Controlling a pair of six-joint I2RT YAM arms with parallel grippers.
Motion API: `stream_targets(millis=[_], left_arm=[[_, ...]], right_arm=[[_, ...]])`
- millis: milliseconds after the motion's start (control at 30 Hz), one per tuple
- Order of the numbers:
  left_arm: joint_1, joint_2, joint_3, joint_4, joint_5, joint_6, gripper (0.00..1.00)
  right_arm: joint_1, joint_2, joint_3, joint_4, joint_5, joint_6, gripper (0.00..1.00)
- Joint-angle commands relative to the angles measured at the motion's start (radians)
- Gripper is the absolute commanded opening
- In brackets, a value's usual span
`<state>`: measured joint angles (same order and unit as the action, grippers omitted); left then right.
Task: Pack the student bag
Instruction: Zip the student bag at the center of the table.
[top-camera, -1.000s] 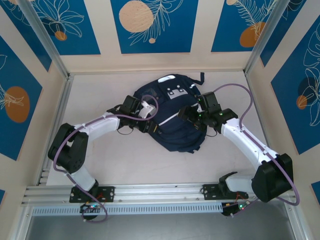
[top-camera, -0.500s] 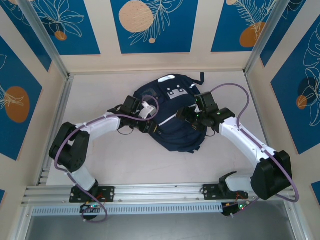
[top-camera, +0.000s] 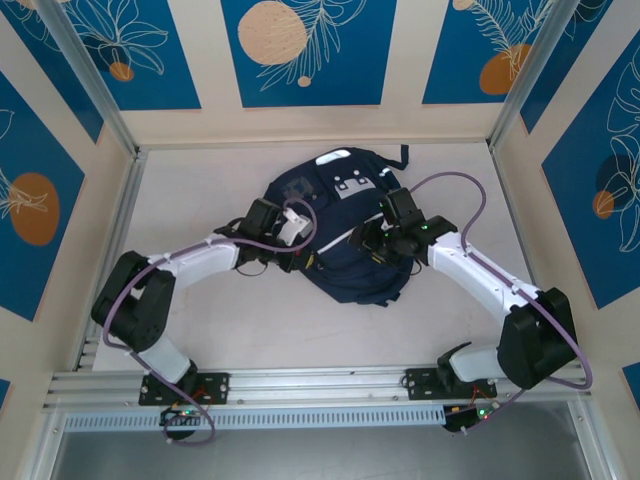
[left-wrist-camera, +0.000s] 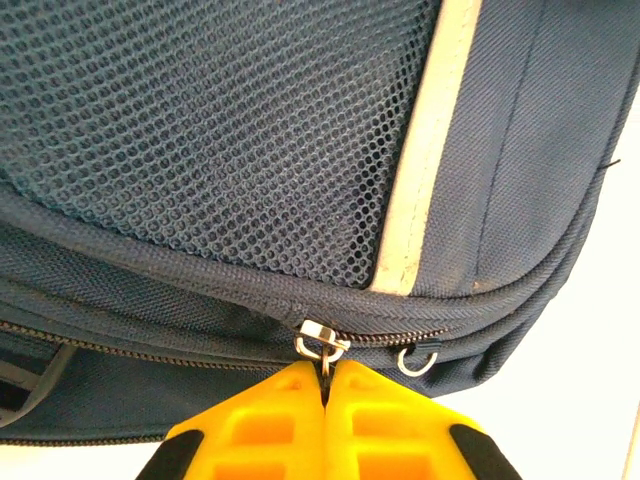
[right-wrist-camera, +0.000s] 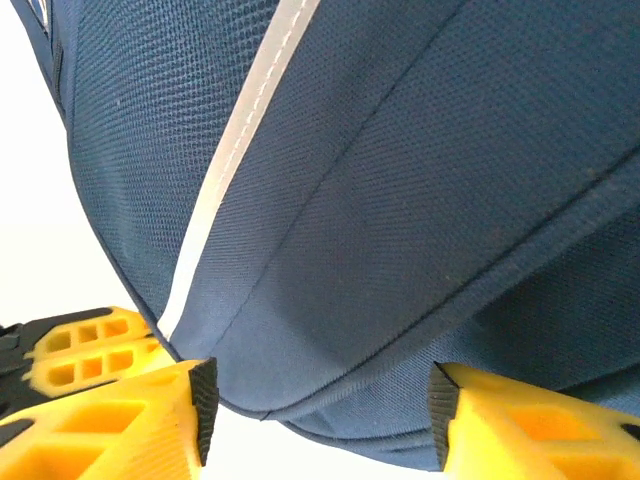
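Zipper pull (left-wrist-camera: 322, 342) on bag (left-wrist-camera: 220, 140) sits between left jaws.

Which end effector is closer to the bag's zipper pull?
Left. The left end effector is shut on the zipper pull at one edge of the student bag. The right end effector is open above the middle of the bag.
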<state>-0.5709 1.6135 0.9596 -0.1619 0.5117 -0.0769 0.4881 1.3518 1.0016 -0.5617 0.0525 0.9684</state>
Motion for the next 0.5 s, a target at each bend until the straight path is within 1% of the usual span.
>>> stream_targets(millis=[0, 167, 333, 467], left_arm=[[-0.016, -0.06, -0.027, -0.029, -0.004, -0.005, 0.0], [-0.058, -0.118, -0.07, -0.018, 0.008, -0.061, 0.0], [-0.113, -0.166, -0.102, 0.003, -0.014, -0.112, 0.0], [-0.15, -0.19, -0.117, 0.056, -0.024, -0.172, 0.0]], right_arm=[[0.019, 0.026, -0.012, 0.046, -0.006, 0.044, 0.53], [0.048, 0.066, -0.006, 0.107, -0.012, 0.068, 0.39], [0.065, 0.097, 0.006, 0.183, -0.028, 0.075, 0.3], [0.077, 0.14, 0.028, 0.233, -0.059, 0.084, 0.27]])
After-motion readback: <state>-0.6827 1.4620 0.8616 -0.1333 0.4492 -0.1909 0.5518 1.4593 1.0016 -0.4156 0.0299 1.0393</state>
